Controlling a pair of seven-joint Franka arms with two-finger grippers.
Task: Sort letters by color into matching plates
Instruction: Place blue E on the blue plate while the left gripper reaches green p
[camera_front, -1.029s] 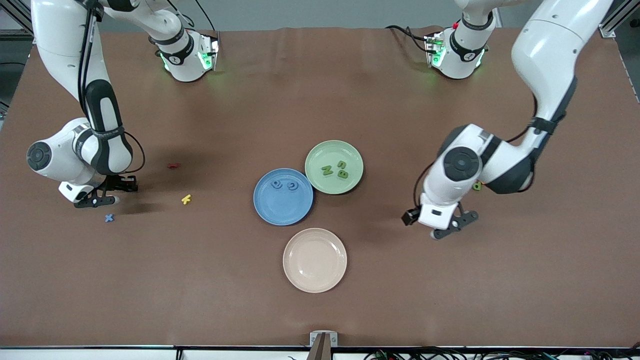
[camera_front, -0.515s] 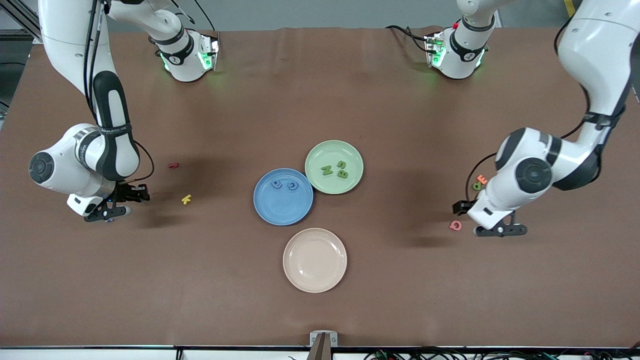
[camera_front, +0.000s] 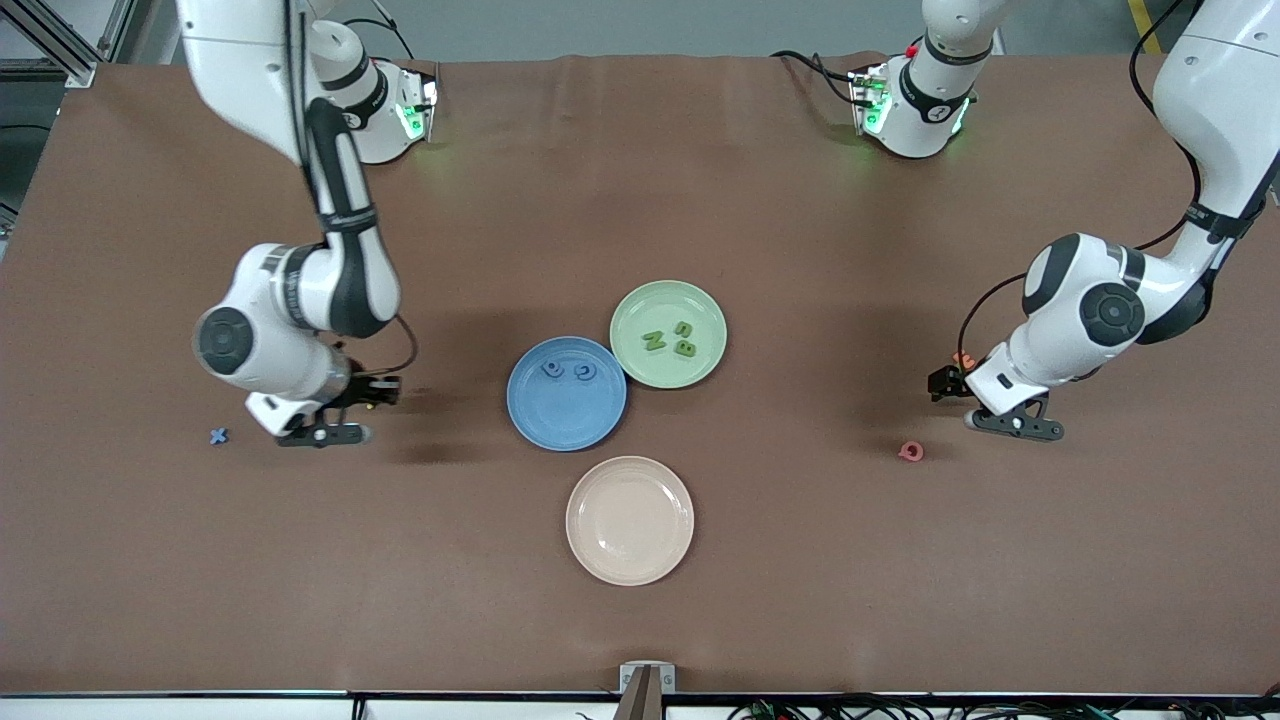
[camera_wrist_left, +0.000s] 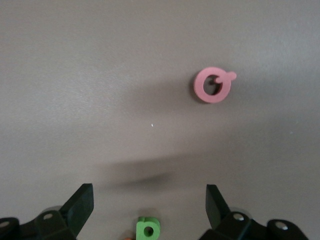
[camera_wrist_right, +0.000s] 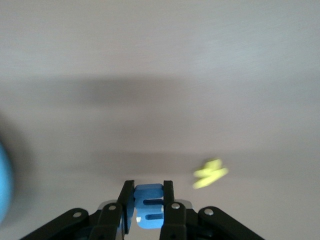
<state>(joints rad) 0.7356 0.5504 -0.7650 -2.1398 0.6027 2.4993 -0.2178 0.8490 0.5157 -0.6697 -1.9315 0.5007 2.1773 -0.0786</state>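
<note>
A blue letter (camera_wrist_right: 149, 208) is pinched between the pressed-in jaws of the right gripper (camera_front: 322, 434), which hangs just above the brown bench (camera_front: 640, 620) toward the right arm's end, well apart from the plates. In the right wrist view a yellow letter (camera_wrist_right: 210, 174) lies on the bench close by, and a blue edge shows at the side of that picture. Another blue letter, an X shape (camera_front: 218, 436), lies flat on the bench just beside that gripper, out toward the bench's edge. The blue plate (camera_front: 566, 410) sits near the middle of the bench with two blue letters (camera_front: 568, 370) in it, and the pale green plate (camera_front: 668, 300) touches it, farther from the front camera and holding three green letters (camera_front: 670, 338). A cream plate (camera_front: 629, 520) lies bare, nearer to the front camera than the blue plate and just clear of it. Toward the left arm's end, the left gripper (camera_front: 1012, 424) hovers low over the bench with its jaws spread wide and holding nothing. In the left wrist view a small green letter (camera_wrist_left: 148, 229) lies on the bench between those jaws, and a pink letter (camera_front: 910, 451) with a round shape lies flat near the gripper. An orange letter (camera_front: 963, 358) peeks out beside the left arm's wrist.
</note>
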